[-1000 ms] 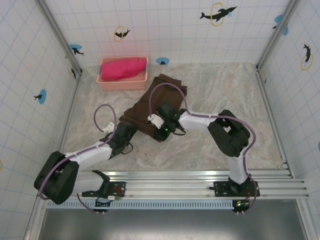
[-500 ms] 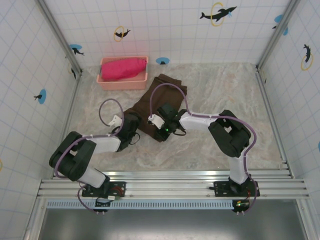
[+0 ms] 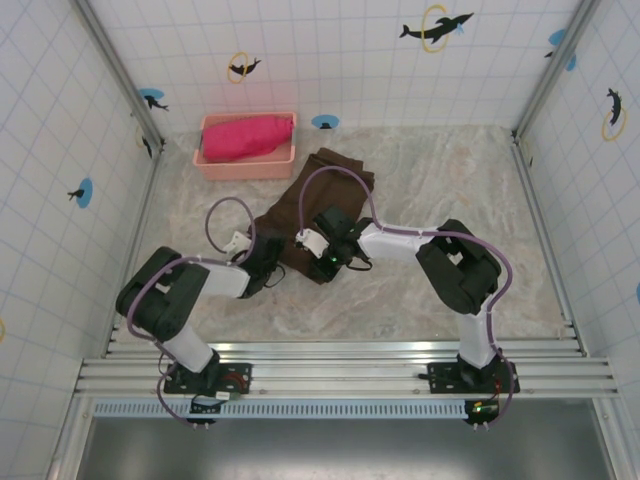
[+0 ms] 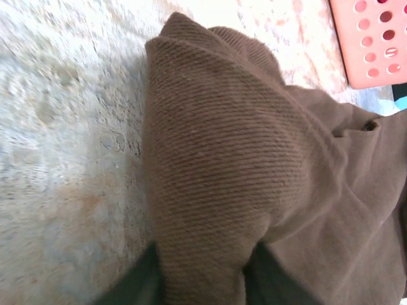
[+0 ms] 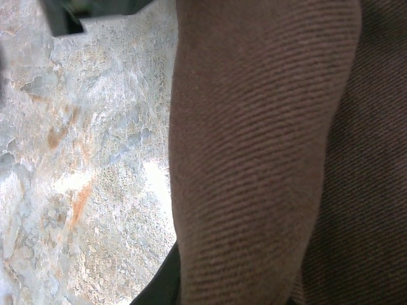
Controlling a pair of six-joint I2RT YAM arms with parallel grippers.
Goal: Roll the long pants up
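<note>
— Where do we find the long pants (image 3: 335, 185)?
— On the table (image 3: 440, 190), left of its middle, slanting from beside the pink basket (image 3: 248, 162) in the far left corner toward the near edge.
— And our claws?
— Our left gripper (image 4: 200, 279) pinches a raised fold at the near end. Our right gripper (image 3: 318, 252) seems clamped on the neighbouring fold; cloth hides most of its fingers.

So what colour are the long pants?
Long pants: plain dark brown, best in left wrist view.

Dark brown twill-ribbed fabric trousers (image 3: 335, 170); mottled beige-grey marbled tabletop (image 3: 440, 170); salmon-pink perforated plastic basket (image 3: 247, 168); bright pink-red cloth (image 3: 245, 135); white gridded tile walls (image 3: 330, 60) with blue dolphin emblems.
</note>
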